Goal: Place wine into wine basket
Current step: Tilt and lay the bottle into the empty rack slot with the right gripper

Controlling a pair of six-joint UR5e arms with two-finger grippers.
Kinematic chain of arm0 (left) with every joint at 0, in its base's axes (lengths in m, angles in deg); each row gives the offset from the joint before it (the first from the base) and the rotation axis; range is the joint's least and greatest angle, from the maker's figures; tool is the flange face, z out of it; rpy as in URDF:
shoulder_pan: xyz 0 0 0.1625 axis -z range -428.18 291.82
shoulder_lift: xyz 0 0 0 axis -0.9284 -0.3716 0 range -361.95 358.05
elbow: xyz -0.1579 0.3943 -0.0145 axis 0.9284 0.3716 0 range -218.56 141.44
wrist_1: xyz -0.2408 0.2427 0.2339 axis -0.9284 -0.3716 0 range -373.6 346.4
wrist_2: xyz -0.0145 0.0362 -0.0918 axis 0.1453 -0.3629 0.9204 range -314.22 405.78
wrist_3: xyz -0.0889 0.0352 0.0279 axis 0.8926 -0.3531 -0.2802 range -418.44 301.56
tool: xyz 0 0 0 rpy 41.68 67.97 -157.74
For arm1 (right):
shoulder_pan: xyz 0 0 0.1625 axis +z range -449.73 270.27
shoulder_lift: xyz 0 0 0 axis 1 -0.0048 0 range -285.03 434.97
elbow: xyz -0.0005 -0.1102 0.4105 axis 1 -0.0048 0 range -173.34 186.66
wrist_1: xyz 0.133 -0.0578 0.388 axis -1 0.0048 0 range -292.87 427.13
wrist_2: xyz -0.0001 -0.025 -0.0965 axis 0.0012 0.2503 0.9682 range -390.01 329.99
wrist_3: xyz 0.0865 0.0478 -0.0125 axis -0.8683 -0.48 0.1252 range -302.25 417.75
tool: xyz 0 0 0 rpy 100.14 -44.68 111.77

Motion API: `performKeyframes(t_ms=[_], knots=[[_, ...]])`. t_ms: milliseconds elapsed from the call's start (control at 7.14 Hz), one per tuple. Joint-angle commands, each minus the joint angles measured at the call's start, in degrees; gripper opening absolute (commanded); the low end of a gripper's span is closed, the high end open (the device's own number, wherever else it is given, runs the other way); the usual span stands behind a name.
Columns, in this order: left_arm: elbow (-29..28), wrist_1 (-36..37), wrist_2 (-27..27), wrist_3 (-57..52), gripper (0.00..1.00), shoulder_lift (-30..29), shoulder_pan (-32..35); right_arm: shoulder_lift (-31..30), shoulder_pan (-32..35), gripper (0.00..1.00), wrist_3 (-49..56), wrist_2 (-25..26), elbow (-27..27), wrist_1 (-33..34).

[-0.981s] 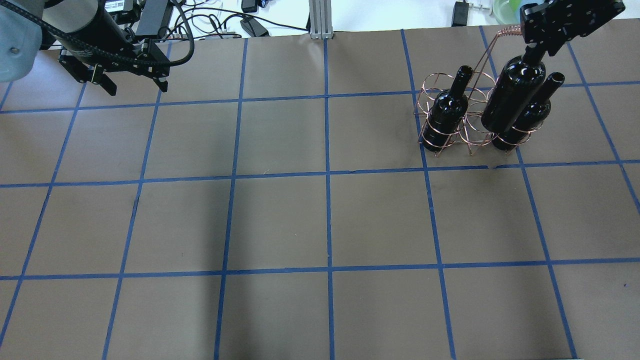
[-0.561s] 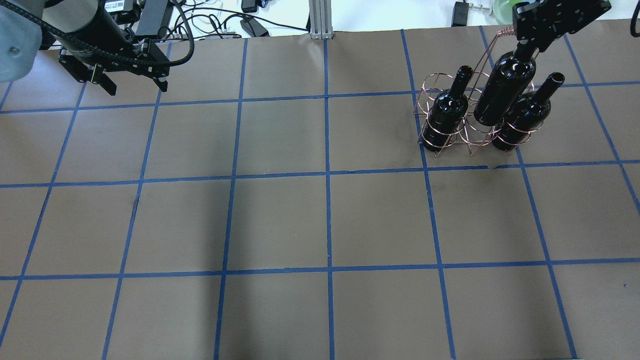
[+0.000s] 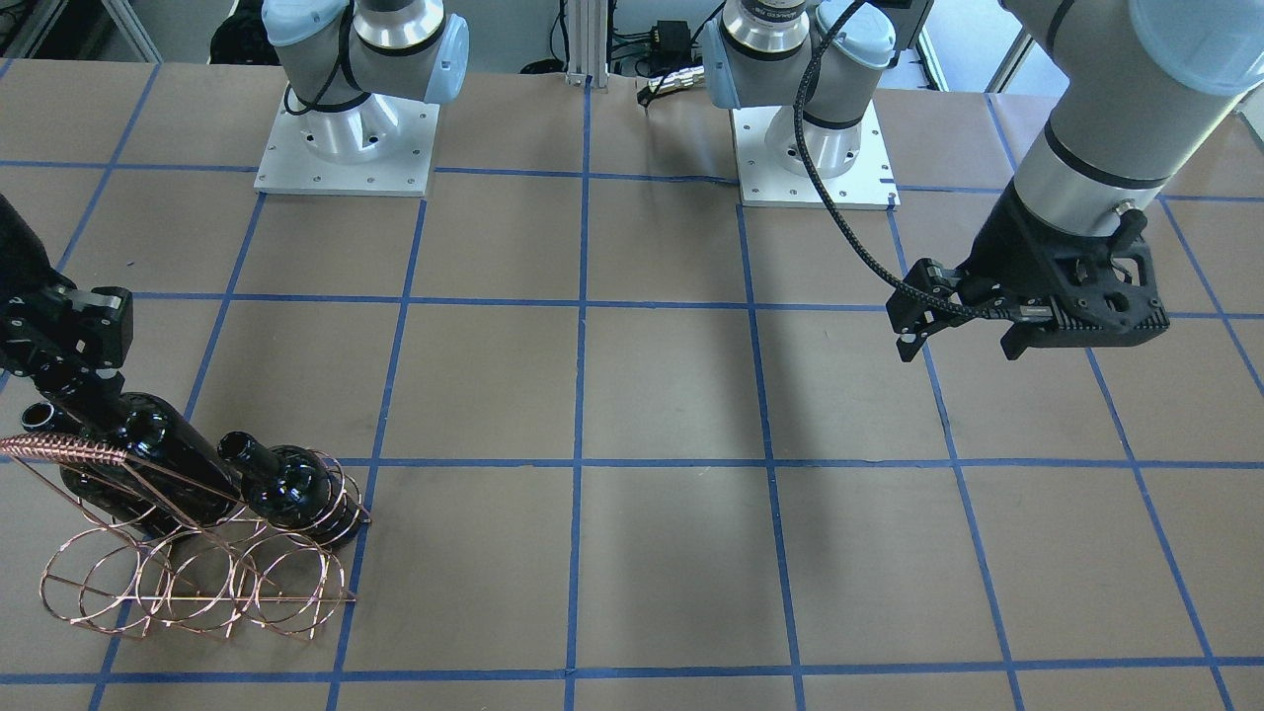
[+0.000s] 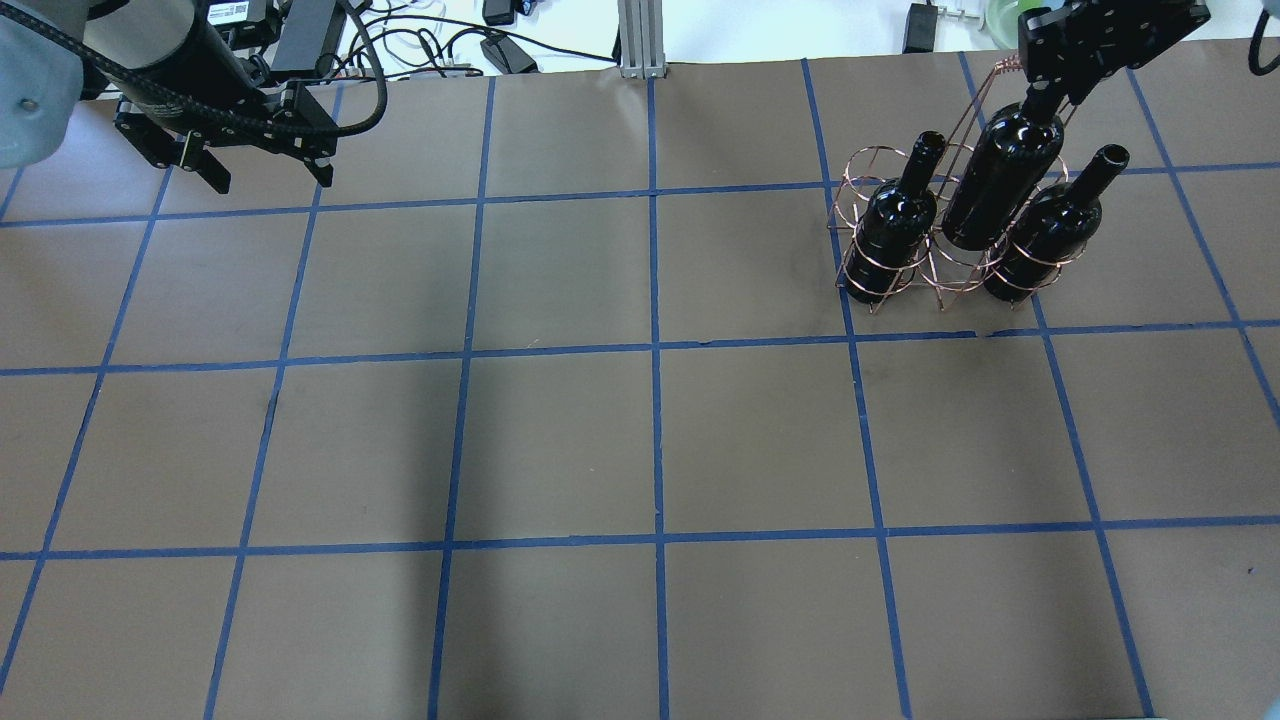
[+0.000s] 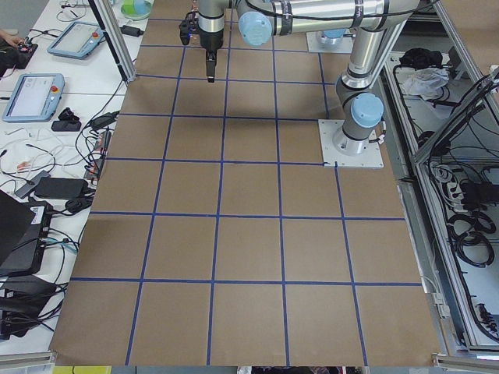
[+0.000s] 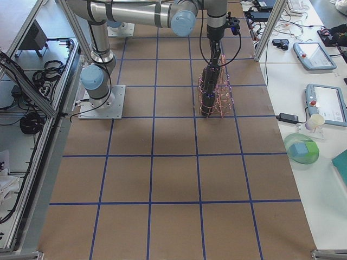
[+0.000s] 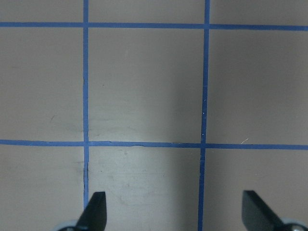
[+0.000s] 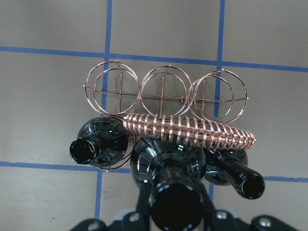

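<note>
The copper wire wine basket (image 4: 858, 165) stands at the far right of the table. Two black bottles stand in it, one at its left end (image 4: 895, 225) and one at its right end (image 4: 1050, 235). My right gripper (image 4: 1050, 88) is shut on the neck of a third black wine bottle (image 4: 1000, 180). That bottle hangs tilted, its base down among the loops between the other two. The right wrist view shows its open mouth (image 8: 175, 204) just in front of the coiled handle (image 8: 192, 130). My left gripper (image 4: 270, 178) is open and empty, far away at the back left.
The basket's far row of three loops (image 8: 163, 89) holds nothing. Brown paper with a blue tape grid (image 4: 655, 350) covers the table. Cables and a post (image 4: 640, 40) lie beyond the far edge. The left wrist view shows only bare grid under the open fingertips (image 7: 96, 207).
My right gripper has moved left and down with the bottle, so its base has sunk between the two standing bottles. The left arm has barely shifted.
</note>
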Motion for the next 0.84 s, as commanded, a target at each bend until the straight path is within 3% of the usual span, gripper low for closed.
performKeyframes(t_ms=[0,701], knots=[[0.91,0.25,0.10,0.00,1.00,0.12,-0.04,1.01,0.00,0.00,1.25,-0.08,0.66,0.76],[1.62,0.25,0.37,0.00,1.00,0.21,0.14,4.18,-1.05,0.04,4.59,0.10,3.99,0.94]])
